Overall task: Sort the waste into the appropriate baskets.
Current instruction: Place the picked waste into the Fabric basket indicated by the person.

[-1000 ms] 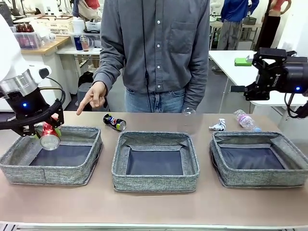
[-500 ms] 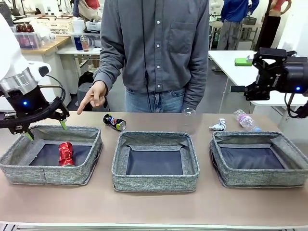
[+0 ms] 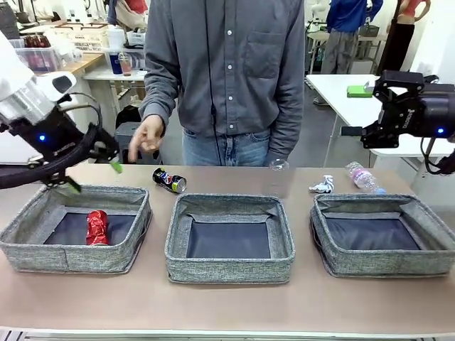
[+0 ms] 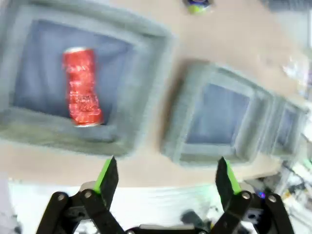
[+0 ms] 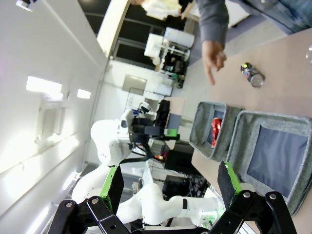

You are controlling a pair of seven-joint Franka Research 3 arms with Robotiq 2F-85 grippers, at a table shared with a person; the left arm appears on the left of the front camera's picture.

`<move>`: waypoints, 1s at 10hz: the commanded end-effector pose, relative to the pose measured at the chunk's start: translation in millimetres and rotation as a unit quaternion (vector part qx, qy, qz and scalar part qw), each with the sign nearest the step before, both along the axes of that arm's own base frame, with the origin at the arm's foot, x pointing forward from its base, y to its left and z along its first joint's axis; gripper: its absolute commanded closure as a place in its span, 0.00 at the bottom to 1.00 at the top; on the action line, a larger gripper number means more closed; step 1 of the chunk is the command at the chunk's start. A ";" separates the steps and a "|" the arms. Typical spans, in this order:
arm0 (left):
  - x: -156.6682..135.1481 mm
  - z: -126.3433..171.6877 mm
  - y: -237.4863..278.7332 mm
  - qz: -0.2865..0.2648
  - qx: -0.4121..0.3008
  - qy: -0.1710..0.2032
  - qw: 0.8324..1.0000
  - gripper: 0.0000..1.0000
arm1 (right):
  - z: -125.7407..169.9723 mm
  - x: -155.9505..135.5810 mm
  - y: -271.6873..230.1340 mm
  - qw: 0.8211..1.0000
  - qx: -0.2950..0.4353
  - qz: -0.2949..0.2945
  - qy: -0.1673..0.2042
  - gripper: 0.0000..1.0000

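Hovering above the far rim of the left basket (image 3: 71,259), the left tool (image 3: 94,177) is tilted, pads spread wide, nothing btwn them. Crushed red can (image 3: 97,226) lies inside that basket on the dark bottom, near the centre. Middle basket (image 3: 229,270) and right basket (image 3: 387,263) sit in a row w/ it along the desk (image 3: 227,305).

Other waste is on the far strip of the desk. Dark blue soda can (image 3: 169,180) lies on its side btwn left and middle baskets. Clear plastic cup (image 3: 278,170) is behind the middle basket. Crumpled wrapper (image 3: 322,185) and clear plastic bottle (image 3: 361,177) are behind the right basket. Person's hand (image 3: 147,137) hangs above and just left of the soda can, near the left tool, blurred.

Right tool (image 5: 170,180) is held high at far right, well apart from everything, pads wide, holding nothing.

Left wrist view, blurry, looks down and gives the red can's full length, which the front view doesn't. Right wrist view, rolled sideways, shows the hand sharp, one finger pointing toward the left basket.
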State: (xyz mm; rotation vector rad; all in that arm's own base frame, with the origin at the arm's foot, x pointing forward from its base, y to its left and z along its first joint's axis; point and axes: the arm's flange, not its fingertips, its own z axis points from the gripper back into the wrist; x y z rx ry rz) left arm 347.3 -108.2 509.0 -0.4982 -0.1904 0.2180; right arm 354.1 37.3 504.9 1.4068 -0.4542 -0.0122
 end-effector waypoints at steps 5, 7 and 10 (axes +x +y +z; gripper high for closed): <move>-11.5 29.5 54.1 -0.274 -0.545 -0.144 0.779 0.00 | 3.6 2.0 3.1 1.000 0.011 -0.002 0.001 0.00; -16.1 56.6 48.2 -0.158 -0.350 -0.161 0.909 0.00 | 3.6 2.0 3.1 1.000 0.011 -0.002 0.001 0.00; -16.1 56.6 48.2 -0.158 -0.350 -0.161 0.909 0.00 | 3.6 2.0 3.1 1.000 0.011 -0.002 0.001 0.00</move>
